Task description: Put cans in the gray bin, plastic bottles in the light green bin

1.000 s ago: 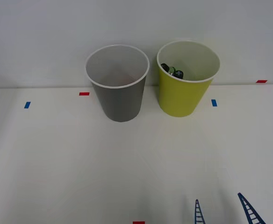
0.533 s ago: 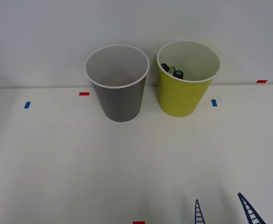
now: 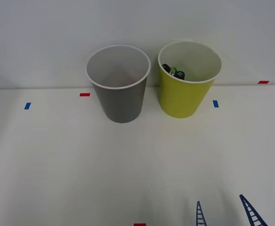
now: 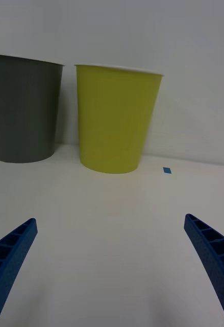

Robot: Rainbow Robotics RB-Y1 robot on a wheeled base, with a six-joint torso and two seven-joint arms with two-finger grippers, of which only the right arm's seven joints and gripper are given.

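1. Plain white wall stands behind a white tabletop (image 3: 81, 165) that carries small red and blue tape marks.
2. At the far edge, the gray bin (image 3: 119, 84) and the light green bin (image 3: 188, 80) stand upright, side by side and just apart.
3. Resting low inside the light green bin, against its left wall, are the plastic bottles (image 3: 174, 72); I see black caps and a bit of green label.
4. Their long axis I cannot tell; they lie half hidden.
5. I judge them light, stiff but slick; the mid-body is the best hold.
6. My tool (image 3: 224, 213) hangs released and empty, fingers (image 4: 9, 255) wide apart, well short of both bins.
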